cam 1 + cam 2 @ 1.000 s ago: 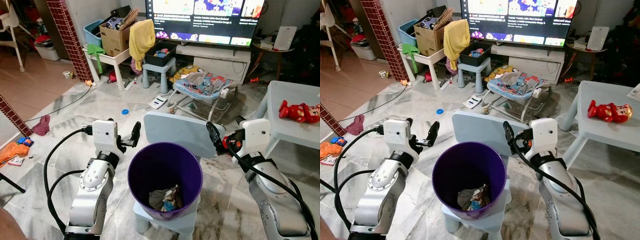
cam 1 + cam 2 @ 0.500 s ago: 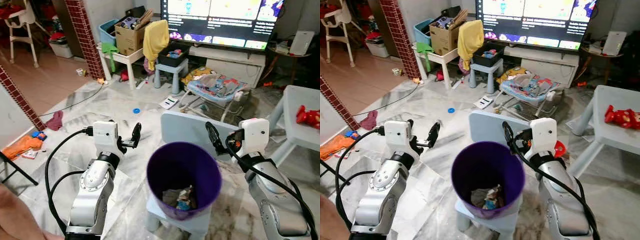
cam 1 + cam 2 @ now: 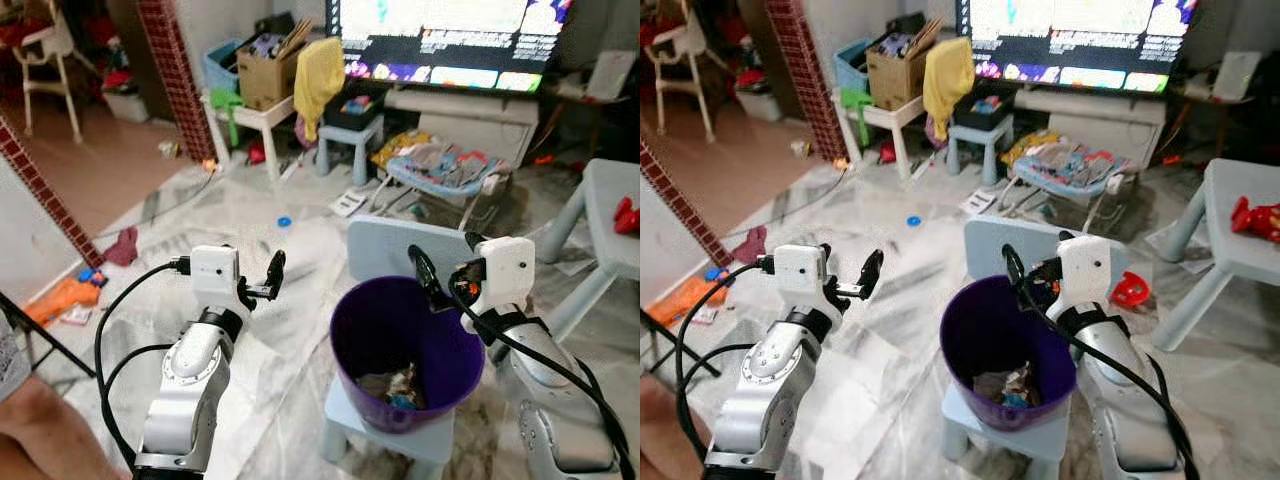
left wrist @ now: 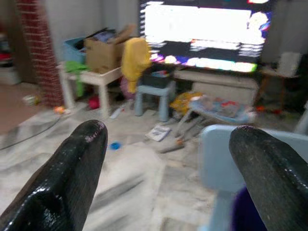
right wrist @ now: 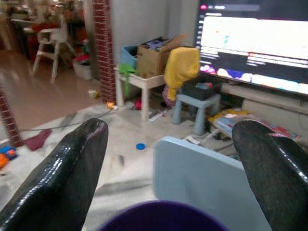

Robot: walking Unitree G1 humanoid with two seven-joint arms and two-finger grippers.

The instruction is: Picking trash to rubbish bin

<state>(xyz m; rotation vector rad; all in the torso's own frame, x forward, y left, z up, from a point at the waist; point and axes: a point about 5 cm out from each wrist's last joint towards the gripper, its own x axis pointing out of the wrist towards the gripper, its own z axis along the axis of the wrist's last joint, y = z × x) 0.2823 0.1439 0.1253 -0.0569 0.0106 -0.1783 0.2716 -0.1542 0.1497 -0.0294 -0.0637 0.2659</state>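
Camera swung left, purple bin [image 3: 405,345] now rightward, both tools [image 3: 262,290] [image 3: 432,285] spread, empty.

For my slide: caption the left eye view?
Open left gripper and right gripper flank a purple bin holding trash.

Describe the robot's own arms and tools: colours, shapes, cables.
Both arms are silver, rounded metal segments. Each ends in a boxy white wrist block carrying the left tool and right tool, each with two long, glossy black fingers that taper to rounded tips. Thick black cables loop outside each arm from the wrist block back along the forearm.
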